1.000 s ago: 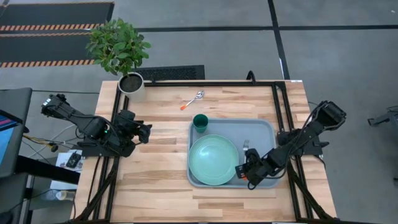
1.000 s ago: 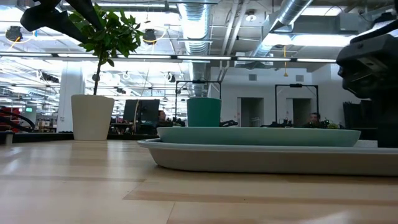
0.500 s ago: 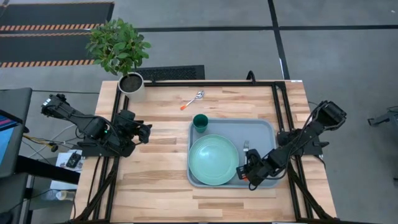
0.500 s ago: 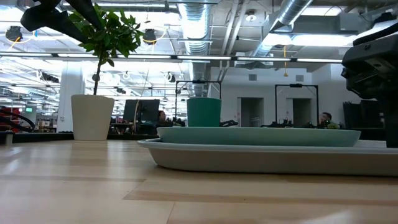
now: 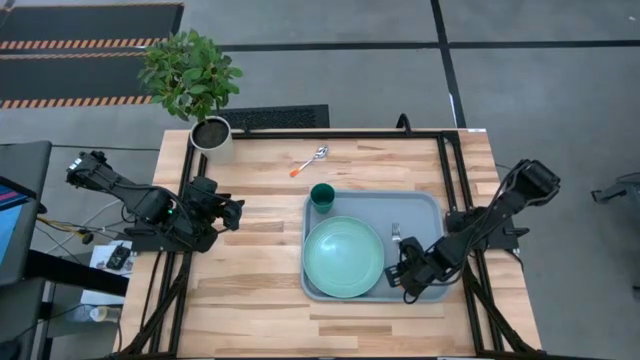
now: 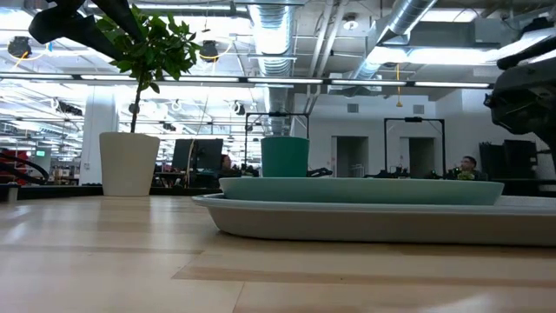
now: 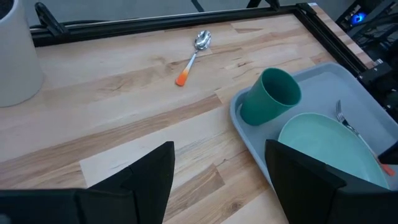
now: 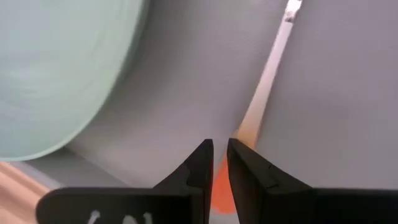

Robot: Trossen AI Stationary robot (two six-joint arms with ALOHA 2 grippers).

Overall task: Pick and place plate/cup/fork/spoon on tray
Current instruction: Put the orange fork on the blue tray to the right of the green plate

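Observation:
The blue-grey tray (image 5: 425, 205) lies on the table's right half. On it are the mint-green plate (image 5: 343, 257), the upright dark-green cup (image 5: 322, 196) at its far left corner, and the fork (image 5: 396, 238) right of the plate. The spoon (image 5: 310, 160) lies on the bare wood beyond the tray. My right gripper (image 5: 401, 263) is low over the tray's near right part, part open around the fork's orange handle. My left gripper (image 5: 238, 213) waits open over the table's left side, apart from everything. My right gripper has the orange end of the fork's handle (image 8: 217, 182) in the narrow gap between its two fingers. The fingers come slanting down from the table's near right and lie roughly along the fork. The fork's silver shaft (image 8: 273, 56) and tines reach away onto the tray floor.
A white plant pot (image 5: 211, 134) with a leafy plant stands at the table's far left corner. A black frame rail (image 5: 440, 133) runs along the far and right edges. Bare wood lies left of and before the tray.
My right gripper has gone a little toward the table's right side. The fork's tines have slid slightly toward the far edge on the tray.

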